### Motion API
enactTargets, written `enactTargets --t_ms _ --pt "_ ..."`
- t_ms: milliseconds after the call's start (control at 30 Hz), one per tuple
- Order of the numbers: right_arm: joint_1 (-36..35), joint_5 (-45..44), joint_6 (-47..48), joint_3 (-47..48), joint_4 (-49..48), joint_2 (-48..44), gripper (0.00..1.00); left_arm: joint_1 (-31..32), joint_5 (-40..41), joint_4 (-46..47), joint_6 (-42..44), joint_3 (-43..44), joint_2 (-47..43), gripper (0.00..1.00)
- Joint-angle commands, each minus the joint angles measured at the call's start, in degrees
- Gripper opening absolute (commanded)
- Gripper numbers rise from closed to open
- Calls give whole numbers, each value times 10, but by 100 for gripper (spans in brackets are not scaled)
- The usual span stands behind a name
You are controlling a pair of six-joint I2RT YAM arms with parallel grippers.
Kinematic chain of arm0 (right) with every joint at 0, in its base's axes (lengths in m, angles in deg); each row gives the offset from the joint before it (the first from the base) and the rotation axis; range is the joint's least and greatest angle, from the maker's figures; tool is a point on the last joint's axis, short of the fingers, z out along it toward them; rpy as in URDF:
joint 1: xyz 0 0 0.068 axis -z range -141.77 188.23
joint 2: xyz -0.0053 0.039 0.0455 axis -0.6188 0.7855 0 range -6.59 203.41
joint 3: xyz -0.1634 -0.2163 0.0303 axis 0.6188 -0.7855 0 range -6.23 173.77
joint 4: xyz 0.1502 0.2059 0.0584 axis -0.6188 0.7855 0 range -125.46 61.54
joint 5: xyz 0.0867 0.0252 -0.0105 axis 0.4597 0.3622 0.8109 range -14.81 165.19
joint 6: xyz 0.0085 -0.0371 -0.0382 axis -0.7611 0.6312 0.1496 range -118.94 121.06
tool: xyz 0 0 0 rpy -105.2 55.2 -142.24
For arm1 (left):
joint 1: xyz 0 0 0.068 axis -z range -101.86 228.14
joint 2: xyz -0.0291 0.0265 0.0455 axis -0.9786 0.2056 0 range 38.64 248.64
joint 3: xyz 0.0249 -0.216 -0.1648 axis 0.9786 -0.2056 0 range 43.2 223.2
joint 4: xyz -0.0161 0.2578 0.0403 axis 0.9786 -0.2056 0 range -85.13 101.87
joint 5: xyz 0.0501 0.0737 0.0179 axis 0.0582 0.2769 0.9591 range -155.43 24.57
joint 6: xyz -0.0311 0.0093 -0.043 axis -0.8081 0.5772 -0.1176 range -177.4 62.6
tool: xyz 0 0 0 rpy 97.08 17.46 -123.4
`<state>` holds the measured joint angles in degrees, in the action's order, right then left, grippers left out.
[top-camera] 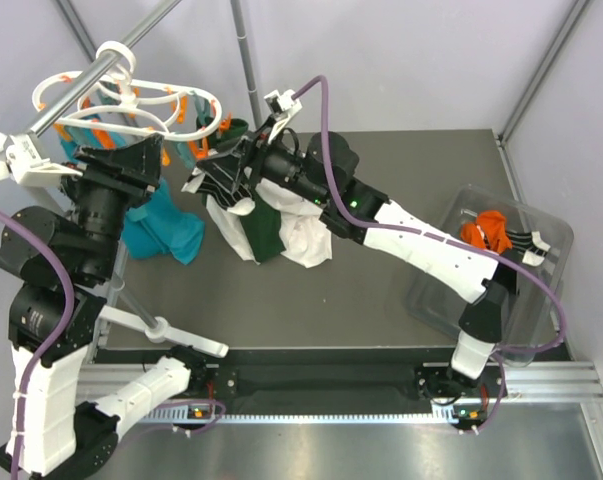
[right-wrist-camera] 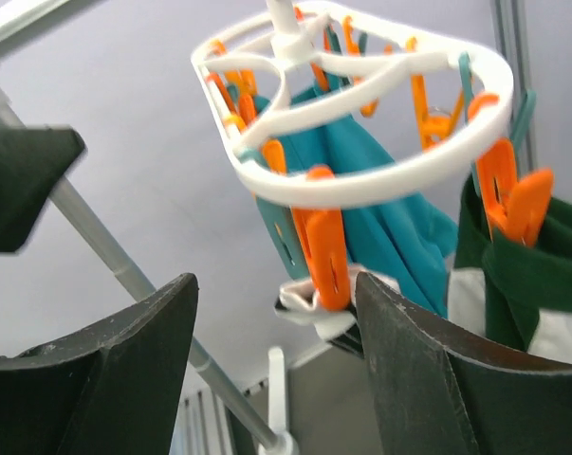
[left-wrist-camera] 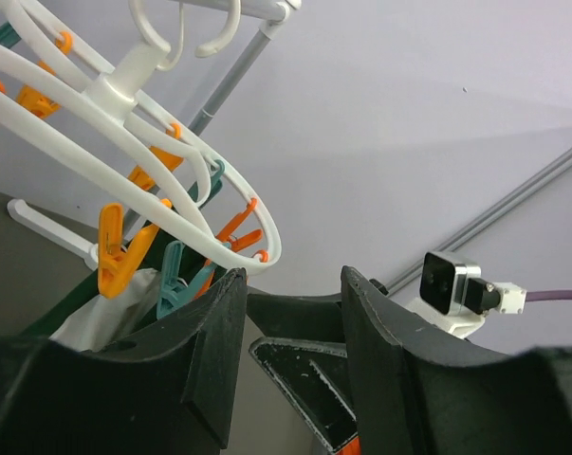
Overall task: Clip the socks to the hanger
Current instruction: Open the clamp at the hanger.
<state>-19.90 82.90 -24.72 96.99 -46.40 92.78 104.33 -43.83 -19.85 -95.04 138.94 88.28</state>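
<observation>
The white hanger (top-camera: 131, 95) hangs from the rail at the back left, ringed with orange clips. One orange clip (right-wrist-camera: 323, 248) grips the white cuff of a dark striped sock (right-wrist-camera: 316, 308), which also shows from above (top-camera: 213, 180). My right gripper (right-wrist-camera: 274, 284) is open, its fingers standing apart on either side of that clip and sock. My left gripper (left-wrist-camera: 290, 284) is open just below the hanger ring (left-wrist-camera: 172, 161), with nothing between its fingers. An orange sock (top-camera: 486, 232) and a striped sock (top-camera: 529, 243) lie in the bin at the right.
A grey metal rail (top-camera: 101, 65) carries the hanger. Teal cloth (top-camera: 166, 230) and white and dark green cloths (top-camera: 271, 230) hang from other clips down to the table. A clear plastic bin (top-camera: 431, 290) stands at the right. The two grippers are close together under the hanger.
</observation>
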Motion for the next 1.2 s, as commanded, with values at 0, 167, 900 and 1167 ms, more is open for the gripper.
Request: enactTargets --t_ms 0,167,900,1167 --pt "-11 17 -35 49 -44 15 67 1 -15 -5 -8 6 4 49" --pt "-15 20 -43 59 -48 26 65 1 -15 -4 -8 7 2 49" --pt "-38 -48 13 110 12 64 62 1 -17 -3 -5 16 1 49" --pt "-43 -75 46 126 26 80 60 0 -16 -4 -4 16 0 48"
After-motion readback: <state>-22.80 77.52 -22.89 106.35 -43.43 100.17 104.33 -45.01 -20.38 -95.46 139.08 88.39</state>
